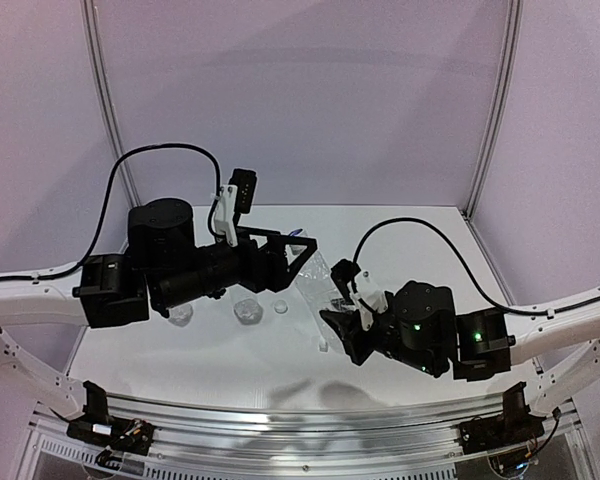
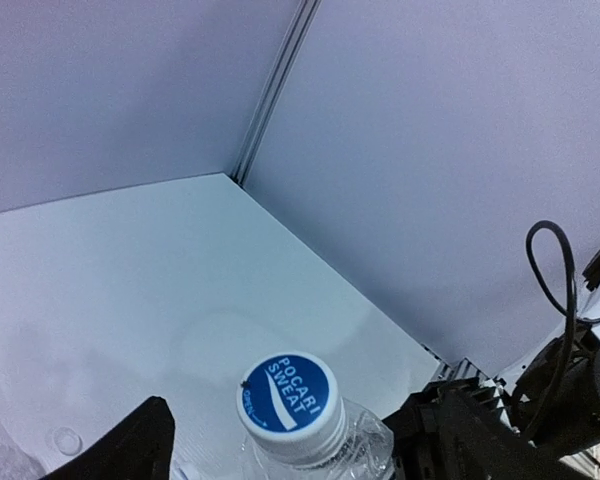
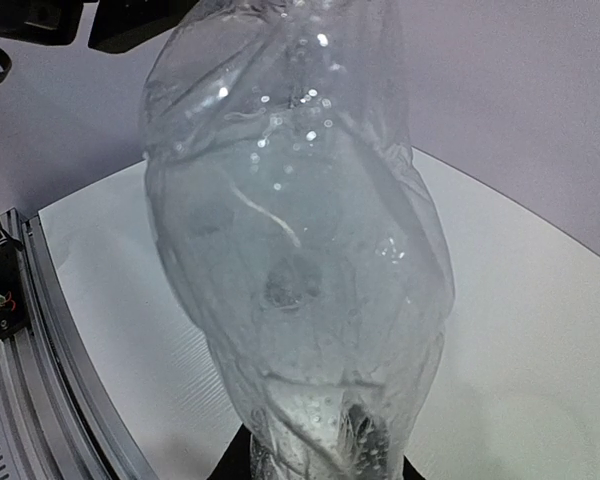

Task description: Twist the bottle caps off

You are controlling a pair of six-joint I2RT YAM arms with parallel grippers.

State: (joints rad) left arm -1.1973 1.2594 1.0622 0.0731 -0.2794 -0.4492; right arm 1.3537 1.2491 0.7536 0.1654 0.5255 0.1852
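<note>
one clear, crinkled bottle (image 1: 315, 285) is held tilted between both arms. the right gripper (image 1: 338, 325) is clamped on its lower end. the left gripper (image 2: 288, 415) stands wide, a finger off either side of the cap (image 2: 285, 390). the cap's top reads "pocari sweat", white on blue. a second bottle (image 1: 248, 310), a third bottle (image 1: 180, 314) and a loose cap (image 1: 282, 308) lie on the table (image 1: 410, 235).

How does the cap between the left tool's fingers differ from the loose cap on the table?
The blue-topped cap has a printed top and a white ribbed side; the loose cap looks clear and plain. The blue-topped cap sits on the neck of the bottle, between the fingers of the left tool; the loose cap lies on the table, off any bottle. Both are small and round.
</note>
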